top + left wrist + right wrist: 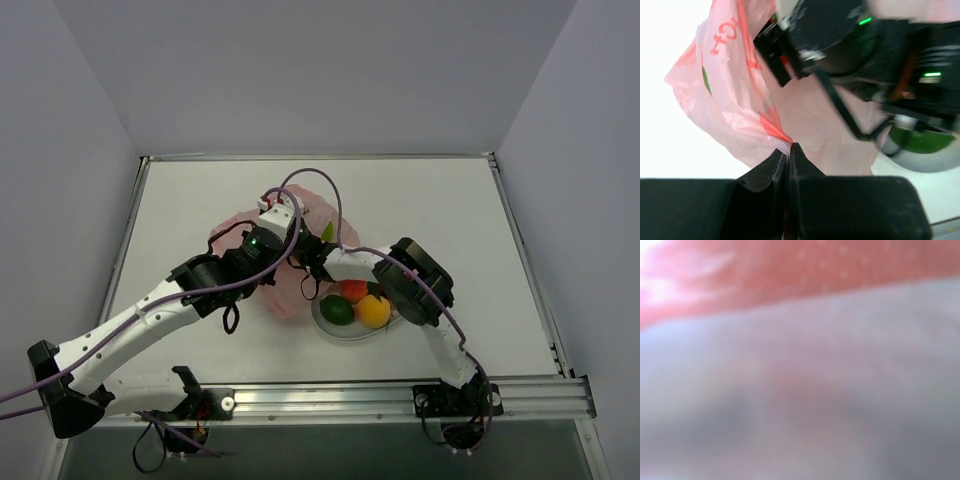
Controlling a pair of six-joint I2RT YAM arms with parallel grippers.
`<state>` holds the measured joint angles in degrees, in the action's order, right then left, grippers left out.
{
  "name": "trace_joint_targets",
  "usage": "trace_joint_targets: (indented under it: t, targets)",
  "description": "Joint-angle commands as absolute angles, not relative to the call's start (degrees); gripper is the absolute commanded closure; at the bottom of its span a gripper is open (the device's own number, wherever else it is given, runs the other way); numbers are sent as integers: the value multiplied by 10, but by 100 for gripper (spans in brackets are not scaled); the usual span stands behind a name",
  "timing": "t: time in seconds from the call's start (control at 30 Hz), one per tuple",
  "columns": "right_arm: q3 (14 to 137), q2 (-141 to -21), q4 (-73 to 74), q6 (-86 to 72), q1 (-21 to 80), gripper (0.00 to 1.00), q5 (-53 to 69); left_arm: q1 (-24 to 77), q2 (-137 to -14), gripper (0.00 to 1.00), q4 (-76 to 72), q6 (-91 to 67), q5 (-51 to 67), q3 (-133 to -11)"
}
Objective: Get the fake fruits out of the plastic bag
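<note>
The pink plastic bag (283, 298) lies crumpled mid-table. My left gripper (272, 203) is shut on a fold of the bag (735, 100); in the left wrist view its jaws (789, 146) pinch the plastic and hold it up. My right gripper (308, 272) reaches into the bag from the right, and its fingers are hidden. The right wrist view shows blurred pink plastic (800, 280) above a blurred pale surface close to the lens. A green fruit (337, 310), a red fruit (352, 290) and an orange-yellow fruit (373, 311) lie on a white plate (345, 334).
The plate sits just right of the bag, under my right forearm; its rim (920, 162) and a green fruit (920, 141) show in the left wrist view. Raised table rails run along the left (128, 225) and right (520, 240) sides.
</note>
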<state>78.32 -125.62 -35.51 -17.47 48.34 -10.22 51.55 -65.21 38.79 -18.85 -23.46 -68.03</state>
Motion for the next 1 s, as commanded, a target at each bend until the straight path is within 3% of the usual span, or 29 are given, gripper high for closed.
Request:
trace_joint_targets:
  t: [0.0, 0.47, 0.97]
  targets:
    - [763, -1167, -345, -171, 481, 86, -106, 489, -655, 98, 404, -215, -267, -671]
    - [654, -1024, -290, -178, 489, 88, -94, 411, -751, 98, 369, -204, -242, -712]
    - [476, -816, -254, -194, 519, 86, -18, 363, -796, 98, 284, -218, -180, -671]
